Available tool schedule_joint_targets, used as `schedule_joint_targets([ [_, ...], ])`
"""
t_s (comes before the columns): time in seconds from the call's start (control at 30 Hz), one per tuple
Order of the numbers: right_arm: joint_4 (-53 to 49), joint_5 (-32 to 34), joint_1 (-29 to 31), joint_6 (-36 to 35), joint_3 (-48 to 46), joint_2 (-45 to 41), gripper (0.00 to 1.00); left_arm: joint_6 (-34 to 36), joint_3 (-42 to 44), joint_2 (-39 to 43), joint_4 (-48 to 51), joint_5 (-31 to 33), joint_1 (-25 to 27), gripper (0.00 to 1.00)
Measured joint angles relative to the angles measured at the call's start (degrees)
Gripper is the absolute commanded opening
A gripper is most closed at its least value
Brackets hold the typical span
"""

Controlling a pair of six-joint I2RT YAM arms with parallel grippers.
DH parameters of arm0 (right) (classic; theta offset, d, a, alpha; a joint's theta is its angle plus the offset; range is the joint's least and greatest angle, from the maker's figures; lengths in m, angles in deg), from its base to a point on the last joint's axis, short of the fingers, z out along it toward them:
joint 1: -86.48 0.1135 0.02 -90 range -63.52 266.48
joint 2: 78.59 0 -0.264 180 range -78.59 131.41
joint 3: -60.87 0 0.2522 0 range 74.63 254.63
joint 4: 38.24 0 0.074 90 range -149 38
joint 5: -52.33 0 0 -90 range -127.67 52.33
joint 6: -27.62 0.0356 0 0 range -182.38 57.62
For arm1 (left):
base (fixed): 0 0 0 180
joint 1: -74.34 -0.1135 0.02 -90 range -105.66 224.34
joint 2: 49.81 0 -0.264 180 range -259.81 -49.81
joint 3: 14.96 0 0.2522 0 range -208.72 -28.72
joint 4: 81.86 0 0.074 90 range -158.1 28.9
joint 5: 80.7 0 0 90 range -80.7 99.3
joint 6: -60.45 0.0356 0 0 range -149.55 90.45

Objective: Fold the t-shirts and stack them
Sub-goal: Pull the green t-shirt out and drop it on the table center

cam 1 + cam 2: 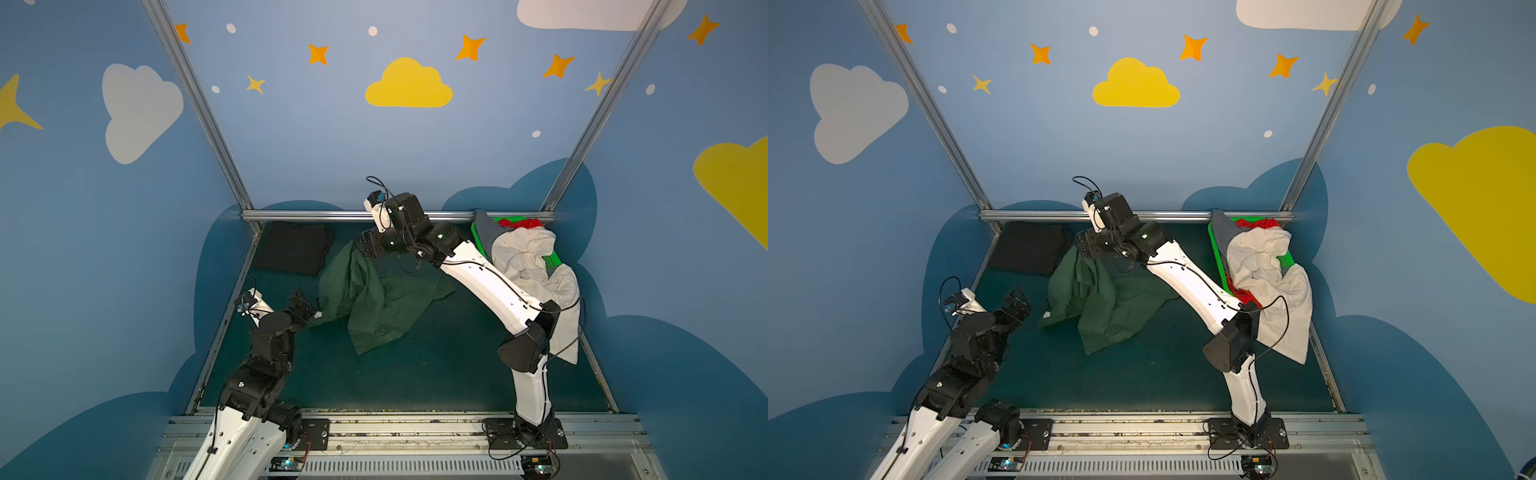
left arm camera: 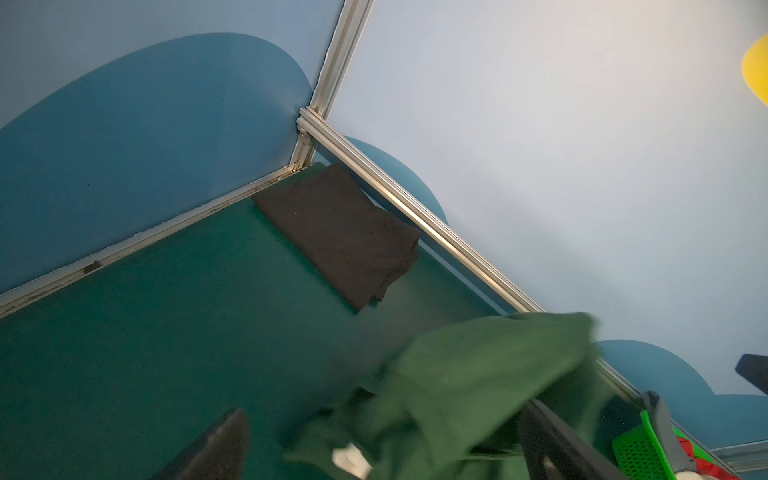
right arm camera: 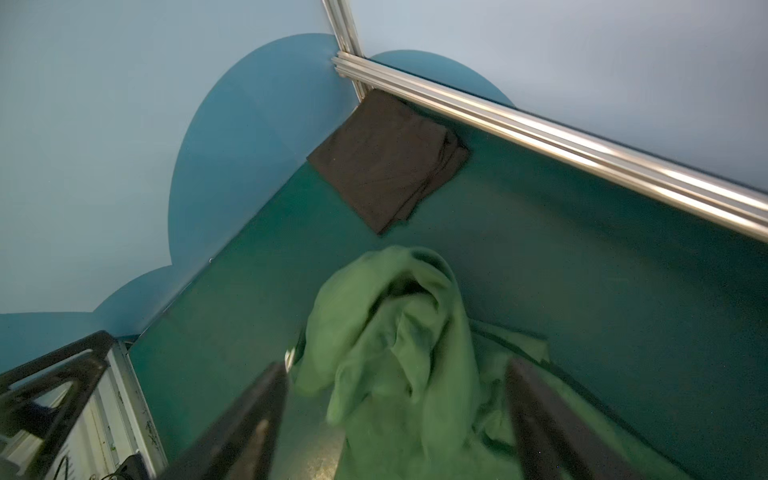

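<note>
1. Under my right pincer point(image 3: 392, 370) the dark green t-shirt point(image 1: 374, 303) lies crumpled on the worktop point(image 1: 415, 374), with one ridge rising between its fingers point(image 3: 257, 415).
2. That pincer stands wide apart. I see cloth in the gap, blurred, but nothing pinched.
3. Beyond it, in the far corner, the black t-shirt point(image 1: 293, 248) lies folded flat.
4. My left pincer point(image 1: 302, 305) is spread wide too and holds nothing. The green shirt's edge lies just beside it, and I cannot tell whether they touch.
5. To the right of the right pincer, the cream-white t-shirt point(image 1: 523, 257) spills over the basket point(image 1: 552, 262).
</note>
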Motion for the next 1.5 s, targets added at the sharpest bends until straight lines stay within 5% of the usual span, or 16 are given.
schedule_joint_targets([
  [0.3, 2.91, 2.8, -5.9, 3.72, -29.99, -13.35, 0.88, 0.28, 0.2, -10.16, -0.92, -5.53, -0.04, 1.0],
  [0.57, 6.73, -1.88, 2.23, 8.52, -51.34, -15.65, 0.71, -1.03, 0.2, -19.04, -4.37, -12.37, -1.79, 1.0],
  [0.83, 7.76, -5.49, 9.35, 9.51, -50.07, -6.82, 0.74, -2.21, 0.15, -18.69, -4.72, -15.39, -4.15, 1.0],
  [0.97, 7.74, -4.72, 9.33, 9.01, -45.09, -1.88, 0.66, -2.86, 0.15, -16.28, -4.5, -15.76, -5.53, 1.0],
  [1.1, 7.74, -4.72, 9.16, 8.63, -40.5, 3.56, 0.53, -3.17, 0.2, -14.19, -4.09, -16.04, -6.91, 1.0],
  [1.3, 6.23, -4.81, 8.35, 8.04, -37.0, 6.19, 0.02, -3.17, 0.98, -13.42, -3.69, -17.66, -9.42, 1.0],
  [1.5, 3.45, -3.8, 5.88, 7.13, -36.24, 5.11, 0.0, -2.62, 1.49, -13.46, -3.28, -19.39, -10.69, 1.0],
])
